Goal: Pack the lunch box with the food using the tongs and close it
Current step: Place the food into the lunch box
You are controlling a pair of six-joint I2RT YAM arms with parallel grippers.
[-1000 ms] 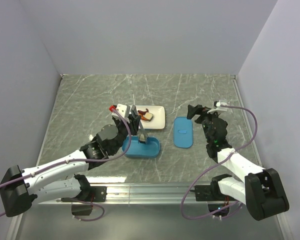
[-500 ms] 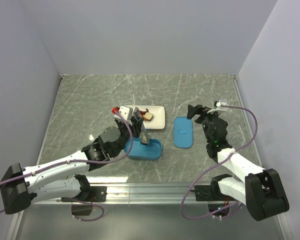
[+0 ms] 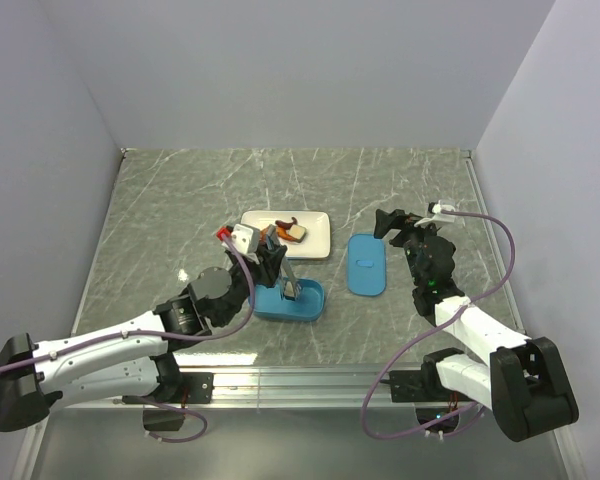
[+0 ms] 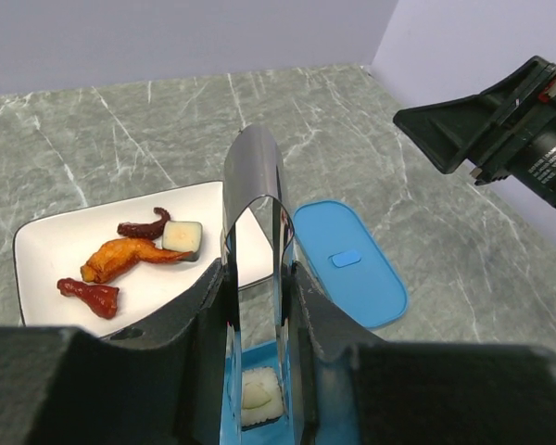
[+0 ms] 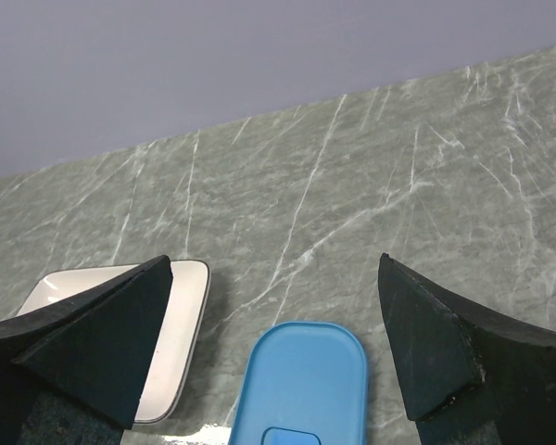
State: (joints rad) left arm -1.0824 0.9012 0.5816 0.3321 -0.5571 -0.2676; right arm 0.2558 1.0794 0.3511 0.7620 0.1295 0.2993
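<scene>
My left gripper [image 3: 271, 252] is shut on the grey metal tongs [image 4: 255, 190], which point down into the blue lunch box [image 3: 311, 301]. Between the tong tips sits a whitish cube of food [image 4: 259, 397], low inside the lunch box [image 4: 257, 357]; whether it rests on the floor I cannot tell. More food lies on the white plate [image 4: 51, 250]: an orange piece [image 4: 130, 257], a dark red piece [image 4: 93, 295] and a whitish cube [image 4: 183, 237]. The blue lid [image 3: 366, 264] lies flat to the right of the box. My right gripper [image 3: 404, 224] hovers open, above and behind the lid [image 5: 301, 385].
The white plate [image 3: 315, 236] stands just behind the lunch box, and its right end [image 5: 181, 324] shows in the right wrist view. Grey walls close off the marbled table at the back and on both sides. The right gripper [image 4: 486, 125] hangs above the lid.
The left arm has moved the tongs, already down in the lunch box, a little toward the front of the table. The box has slid slightly right. The right arm has not moved.
</scene>
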